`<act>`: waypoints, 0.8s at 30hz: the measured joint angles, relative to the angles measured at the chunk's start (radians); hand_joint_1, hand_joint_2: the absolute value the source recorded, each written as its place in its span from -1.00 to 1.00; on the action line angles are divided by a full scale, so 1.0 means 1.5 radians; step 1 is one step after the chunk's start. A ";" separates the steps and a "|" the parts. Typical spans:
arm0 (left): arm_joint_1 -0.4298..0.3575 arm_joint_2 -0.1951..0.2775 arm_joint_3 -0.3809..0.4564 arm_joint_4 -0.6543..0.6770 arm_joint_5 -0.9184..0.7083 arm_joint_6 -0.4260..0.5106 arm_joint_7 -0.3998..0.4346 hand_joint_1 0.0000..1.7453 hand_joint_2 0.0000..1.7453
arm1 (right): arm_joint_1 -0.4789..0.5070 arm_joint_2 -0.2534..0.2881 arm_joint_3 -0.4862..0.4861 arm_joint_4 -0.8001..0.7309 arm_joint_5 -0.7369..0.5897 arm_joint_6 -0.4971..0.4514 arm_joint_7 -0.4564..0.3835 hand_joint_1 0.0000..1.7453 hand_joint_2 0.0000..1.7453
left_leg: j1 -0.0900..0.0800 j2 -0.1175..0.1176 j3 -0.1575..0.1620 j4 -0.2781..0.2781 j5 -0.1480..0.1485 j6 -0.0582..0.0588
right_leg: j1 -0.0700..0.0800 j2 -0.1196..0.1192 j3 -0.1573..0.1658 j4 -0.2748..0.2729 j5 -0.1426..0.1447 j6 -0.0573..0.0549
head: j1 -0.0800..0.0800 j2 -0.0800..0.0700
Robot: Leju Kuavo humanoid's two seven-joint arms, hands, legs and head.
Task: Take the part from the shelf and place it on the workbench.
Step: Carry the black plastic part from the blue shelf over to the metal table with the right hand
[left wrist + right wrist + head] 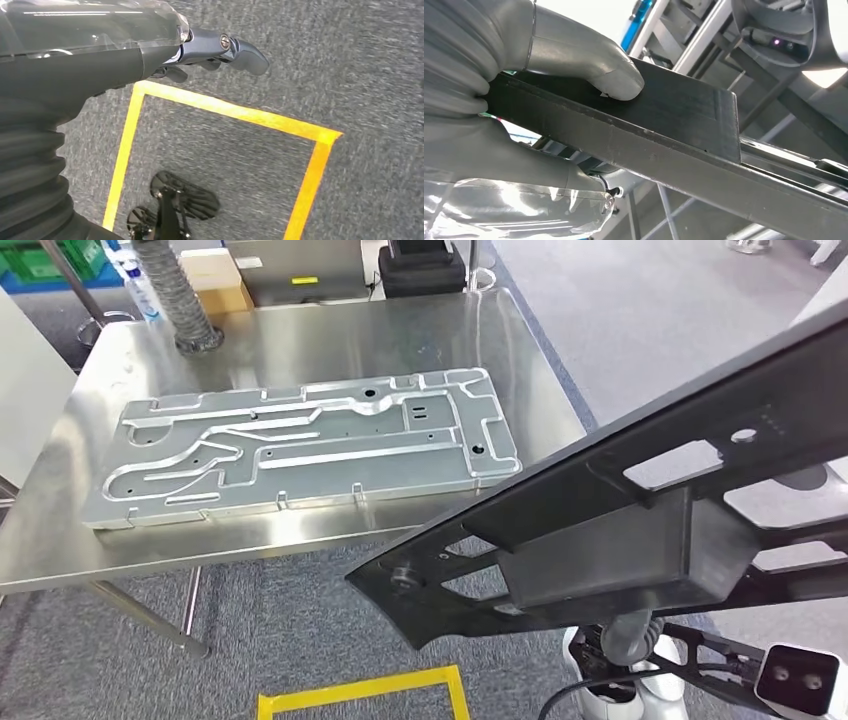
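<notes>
The right hand (514,125) grips the black part (640,530): its thumb presses on the flat upper face and the fingers (534,172) close under the edge, so the part is clamped between them. The part is long, with open cut-outs and a boxy block in the middle, and it hangs tilted in the air in front of the robot, near the front right corner of the steel counter (300,345) but not yet over it. The left hand (220,50) hangs above the carpet floor (350,60) and the yellow tape square (225,110), holding nothing, its fingers loosely bent. A large machined metal plate (300,445) already lies on the counter. The risk I judge: the hand holds the long part at one place, so it may turn in the grip, or its low end may strike the counter edge or the plate.
</notes>
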 joint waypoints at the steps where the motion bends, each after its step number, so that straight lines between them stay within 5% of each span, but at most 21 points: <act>1: 0.000 0.000 0.000 0.000 0.000 0.000 0.000 -1.00 1.00 | 0.000 0.000 0.000 0.000 0.000 0.000 0.000 1.00 1.00 | -0.001 0.000 0.002 -0.003 -0.006 0.004 | 0.001 0.001 0.000 0.000 -0.002 0.003 | 0.000 0.000; 5: -0.001 0.000 0.000 0.000 0.000 0.000 -0.001 -1.00 1.00 | -0.001 0.001 -0.002 -0.001 0.000 0.000 0.000 1.00 1.00 | 0.003 -0.002 0.012 -0.012 -0.015 0.020 | -0.001 0.000 -0.016 0.036 -0.023 0.018 | 0.000 0.000; 8: -0.002 0.000 0.000 -0.001 -0.001 0.000 -0.003 -1.00 1.00 | 0.002 0.001 -0.006 -0.001 -0.002 0.001 0.000 1.00 1.00 | 0.002 -0.003 0.024 -0.014 -0.025 0.026 | -0.005 0.000 -0.098 0.166 -0.059 0.024 | 0.000 0.000; 10: -0.001 0.000 0.000 -0.001 -0.002 -0.001 -0.005 -1.00 1.00 | 0.006 0.001 -0.010 0.000 -0.003 0.003 0.000 1.00 1.00 | 0.001 -0.004 0.037 -0.014 -0.035 0.026 | -0.005 0.000 -0.133 0.194 -0.039 0.023 | 0.000 0.000; 12: -0.001 0.001 0.000 -0.001 -0.002 -0.002 -0.007 -1.00 1.00 | 0.009 0.001 -0.015 -0.001 -0.003 0.010 0.000 1.00 1.00 | 0.000 -0.006 0.055 -0.014 -0.047 0.024 | -0.003 0.000 -0.120 0.126 0.024 0.015 | 0.000 0.000; 14: -0.002 0.001 0.000 -0.001 -0.001 -0.002 -0.008 -1.00 1.00 | 0.010 0.002 -0.017 -0.002 -0.004 0.018 0.000 1.00 1.00 | -0.001 -0.008 0.068 -0.017 -0.059 0.020 | 0.003 -0.001 -0.091 0.047 0.065 0.003 | 0.000 0.000; 17: -0.004 0.001 0.002 -0.002 0.003 -0.001 -0.008 -1.00 1.00 | 0.011 0.006 -0.019 -0.004 -0.004 0.027 0.000 1.00 1.00 | 0.000 -0.006 0.074 -0.024 -0.068 0.010 | 0.008 -0.001 -0.077 0.015 0.058 -0.008 | 0.000 0.000; 20: -0.005 0.001 0.003 -0.002 0.007 0.001 -0.009 -1.00 1.00 | 0.012 0.012 -0.018 -0.004 -0.002 0.026 0.000 1.00 1.00 | 0.000 -0.004 0.074 -0.003 -0.084 0.002 | 0.001 -0.001 -0.054 -0.005 0.052 -0.013 | 0.000 0.000; 24: -0.002 0.001 0.008 -0.003 0.010 0.000 -0.012 -1.00 1.00 | 0.011 0.016 -0.014 -0.002 0.008 -0.008 0.000 1.00 1.00 | 0.003 -0.004 -0.028 0.157 -0.124 -0.007 | -0.001 -0.001 -0.023 -0.014 0.034 -0.018 | 0.000 0.000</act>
